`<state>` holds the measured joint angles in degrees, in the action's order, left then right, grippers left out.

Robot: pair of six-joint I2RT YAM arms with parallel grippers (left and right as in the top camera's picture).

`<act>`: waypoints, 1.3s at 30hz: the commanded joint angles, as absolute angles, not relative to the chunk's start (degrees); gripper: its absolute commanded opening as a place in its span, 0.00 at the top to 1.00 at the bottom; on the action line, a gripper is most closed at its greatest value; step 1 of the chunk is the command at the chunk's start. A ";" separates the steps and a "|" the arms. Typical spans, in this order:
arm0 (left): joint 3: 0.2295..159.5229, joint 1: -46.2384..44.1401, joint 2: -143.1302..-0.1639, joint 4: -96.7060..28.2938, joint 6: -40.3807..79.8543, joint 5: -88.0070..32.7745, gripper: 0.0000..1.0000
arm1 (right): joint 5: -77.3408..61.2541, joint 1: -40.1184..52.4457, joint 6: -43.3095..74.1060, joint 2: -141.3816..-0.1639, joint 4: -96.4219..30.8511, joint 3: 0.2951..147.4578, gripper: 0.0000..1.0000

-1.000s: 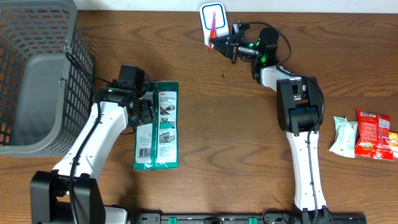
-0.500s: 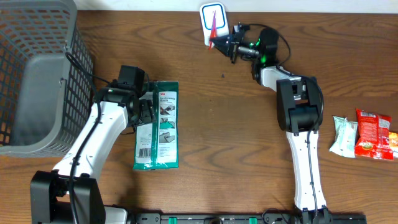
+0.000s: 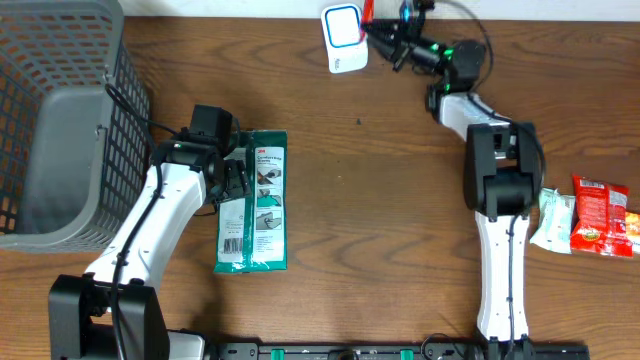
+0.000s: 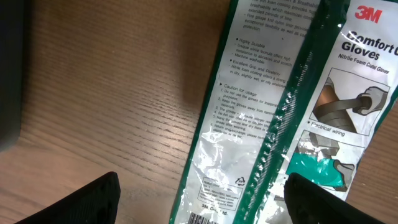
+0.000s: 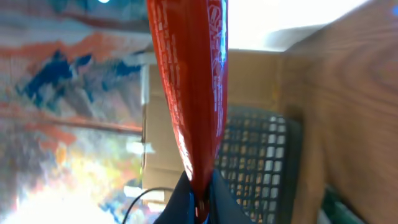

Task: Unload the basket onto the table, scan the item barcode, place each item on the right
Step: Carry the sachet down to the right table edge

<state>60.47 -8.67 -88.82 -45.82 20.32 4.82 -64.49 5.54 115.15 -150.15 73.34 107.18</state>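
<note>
**Fig.** Overhead and both wrist views, read L to R.

**(a)** Grey mesh basket, well to the L of the L end effector, at the L edge of the wood counter.

**(b)** L end effector: jaws spread wide, nothing held. It hangs over the L edge of the glove pack, a flat green-and-clear pack lying lengthwise on the counter, below and just R of the end effector. In the wrist view its two fingertips straddle the pack's printed back and green seam. Contact w/ the pack cannot be told.

**(c)** Scanner, white w/ a blue-framed face, at the far edge of the counter, just L of the R end effector.

**(d)** R end effector: jaws pinched tight on one end of the red packet. The packet juts from the tips, just beside the scanner's upper R corner. Whether it touches the scanner cannot be told. In the wrist view the packet is seen edge-on, rising straight up from the closed fingertips.

**(e)** White packet and red snack bag, well to the R of the R end effector, side by side near the counter's R edge.
</note>
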 commanded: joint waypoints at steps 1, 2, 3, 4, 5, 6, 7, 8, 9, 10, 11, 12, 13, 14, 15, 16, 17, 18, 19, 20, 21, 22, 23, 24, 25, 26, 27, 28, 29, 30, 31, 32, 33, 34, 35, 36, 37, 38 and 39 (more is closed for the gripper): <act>61.32 -8.32 -88.40 -45.82 20.03 5.15 0.15 | -65.17 5.43 111.04 -141.08 70.65 107.92 0.98; 61.30 -8.32 -88.40 -45.82 20.03 5.15 0.15 | -64.95 5.32 109.19 -140.18 68.84 107.90 0.98; 61.32 -8.32 -88.40 -45.82 20.03 5.15 0.15 | -64.20 5.28 107.59 -139.35 66.65 107.77 0.98; 61.30 -8.32 -88.40 -45.82 20.05 5.15 0.15 | -63.20 5.30 106.48 -138.54 64.71 107.46 0.98; 61.32 -8.32 -88.40 -45.82 20.03 5.15 0.15 | -61.71 5.30 105.19 -137.45 62.76 106.76 0.98; 61.30 -8.32 -88.40 -45.82 20.03 5.15 0.15 | -60.34 5.34 103.66 -136.40 61.14 105.97 0.98; 61.30 -8.32 -88.40 -45.82 20.03 5.15 0.15 | -59.20 5.34 101.67 -135.20 58.76 105.16 0.98; 61.32 -8.32 -88.40 -45.82 20.03 5.15 0.15 | -58.26 5.34 98.76 -133.71 54.81 104.38 0.98; 61.32 -8.32 -88.40 -45.82 20.03 5.15 0.15 | -57.49 5.34 94.85 -132.29 50.02 103.74 0.98; 61.32 -8.32 -88.40 -45.82 20.03 5.15 0.14 | -57.23 5.34 91.64 -131.28 46.48 103.42 0.98; 61.30 -8.32 -88.40 -45.82 20.03 5.15 0.15 | -57.19 5.34 87.05 -129.93 41.08 103.20 0.98; 61.32 -8.32 -88.40 -45.82 20.03 5.15 0.15 | -57.21 5.34 81.34 -128.42 34.06 103.11 0.98; 61.30 -8.32 -88.40 -45.82 20.03 5.15 0.15 | -57.19 5.34 75.99 -127.20 28.14 103.11 0.98; 61.32 -8.32 -88.40 -45.82 20.03 5.15 0.15 | -57.01 5.34 69.78 -125.56 20.82 103.11 0.98; 61.32 -8.32 -88.40 -45.82 20.03 5.15 0.15 | -56.58 5.34 64.49 -124.11 14.02 103.11 0.98; 61.30 -8.32 -88.40 -45.82 20.03 5.15 0.15 | -55.51 5.34 58.04 -122.43 5.96 103.11 0.99; 61.32 -8.32 -88.40 -45.82 20.03 5.15 0.15 | -53.76 5.34 51.22 -120.40 -2.81 103.11 0.98; 61.32 -8.32 -88.40 -45.82 20.03 5.15 0.15 | -51.57 5.34 45.63 -118.83 -9.98 103.11 0.99; 61.32 -8.32 -88.40 -45.82 20.03 5.15 0.15 | -48.80 5.34 39.79 -117.05 -17.15 103.11 0.99; 61.32 -8.32 -88.40 -45.82 20.03 5.15 0.15 | -45.17 5.32 33.63 -115.09 -24.84 103.11 0.99; 61.32 -8.32 -88.40 -45.82 20.03 5.15 0.15 | -40.75 5.26 27.00 -112.86 -33.26 103.11 0.99; 61.32 -8.32 -88.40 -45.82 20.03 5.15 0.15 | -37.45 5.19 23.03 -111.46 -38.52 103.11 0.99; 61.30 -8.32 -88.40 -45.82 20.03 5.15 0.15 | -33.06 5.17 19.03 -109.97 -44.47 103.11 0.99; 61.30 -8.32 -88.40 -45.82 20.03 5.15 0.15 | -29.04 5.19 16.32 -108.79 -49.15 103.11 0.99; 61.30 -8.32 -88.40 -45.82 20.05 5.15 0.15 | -23.90 5.19 13.76 -107.61 -54.59 103.11 0.99; 61.32 -8.32 -88.40 -45.82 20.03 5.15 0.15 | -19.33 5.19 12.14 -106.74 -58.98 103.11 0.99; 61.32 -8.32 -88.40 -45.82 20.03 5.15 0.15 | -12.64 5.19 10.63 -105.86 -64.88 103.11 0.99; 61.32 -8.32 -88.40 -45.82 20.03 5.15 0.15 | -9.06 5.19 10.41 -105.54 -67.81 103.11 0.99; 61.32 -8.32 -88.40 -45.82 20.03 5.15 0.15 | -3.86 5.17 10.46 -105.41 -71.90 103.11 0.99; 61.32 -8.32 -88.40 -45.82 20.05 5.15 0.15 | -0.25 5.17 10.63 -105.41 -74.91 103.11 0.99; 61.30 -8.32 -88.40 -45.82 20.03 5.15 0.15 | 3.14 5.13 10.81 -105.45 -77.80 103.02 0.99; 61.32 -8.32 -88.40 -45.82 20.03 5.15 0.15 | 6.96 5.06 12.29 -105.58 -80.62 102.56 0.99; 61.30 -8.32 -88.40 -45.82 20.03 5.15 0.15 | 10.33 4.89 14.61 -105.58 -82.91 102.04 0.99; 61.30 -8.32 -88.40 -45.82 20.03 5.15 0.15 | 12.67 4.67 16.36 -105.58 -84.42 101.49 0.99; 61.30 -8.32 -88.40 -45.82 20.03 5.15 0.15 | 14.70 4.40 17.69 -105.58 -85.62 100.79 0.99; 61.32 -8.32 -88.40 -45.82 20.03 5.15 0.15 | 16.40 4.10 18.52 -105.58 -86.19 99.92 0.99; 61.30 -8.32 -88.40 -45.82 20.03 5.15 0.15 | 17.52 3.75 18.83 -105.58 -86.17 99.02 0.99; 61.32 -8.32 -88.40 -45.82 20.03 5.15 0.15 | 18.46 3.31 18.94 -105.58 -85.76 97.93 0.99; 61.32 -8.32 -88.40 -45.82 20.03 5.15 0.15 | 19.07 2.87 19.16 -105.58 -85.10 96.95 0.99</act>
<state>60.47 -8.67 -88.82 -45.84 20.32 4.82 8.67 4.40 17.21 -105.21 -85.73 99.42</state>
